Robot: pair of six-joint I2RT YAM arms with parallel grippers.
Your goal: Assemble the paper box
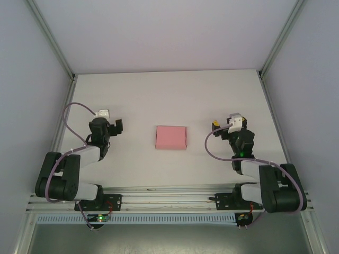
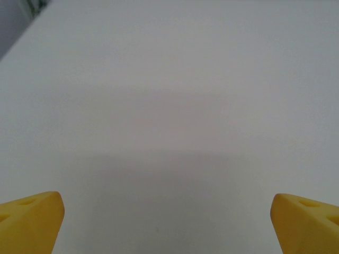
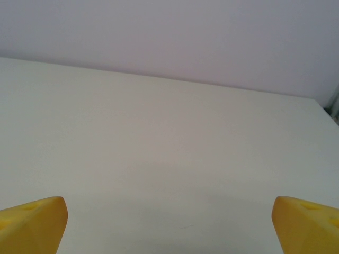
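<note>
The pink box (image 1: 171, 137) lies flat on the white bench (image 1: 169, 92), approx. mid-bench, between the two arms and well apart from both. Nothing touches it. From the top view it reads as a small closed rectangle, long side running left-right, w/ a thin darker band along its near edge. Flaps or tabs can't be made out at this res.

The left hand (image 2: 167, 205) is spread wide and holds nothing. In its wrist view the yellow fingertips (image 2: 32, 217) sit at the two bottom corners w/ bare bench between them, and a sliver of grey shows in the top-left corner. From above, this hand sits left of the box, about level w/ it. It doesn't touch the bench.

The right hand (image 3: 169, 206) is the same: fingers far apart, empty. Its yellow tips sit at the bottom corners of the wrist view, w/ bare bench ahead and a pale wall (image 3: 169, 37) beyond the far edge. From above it sits right of the box, a touch farther back, one yellow finger showing on the side toward the box.

Both arms are bent, elbows near the rail (image 1: 169, 203) at the near edge. A purplish cable (image 1: 64, 117) loops off each wrist.
</note>
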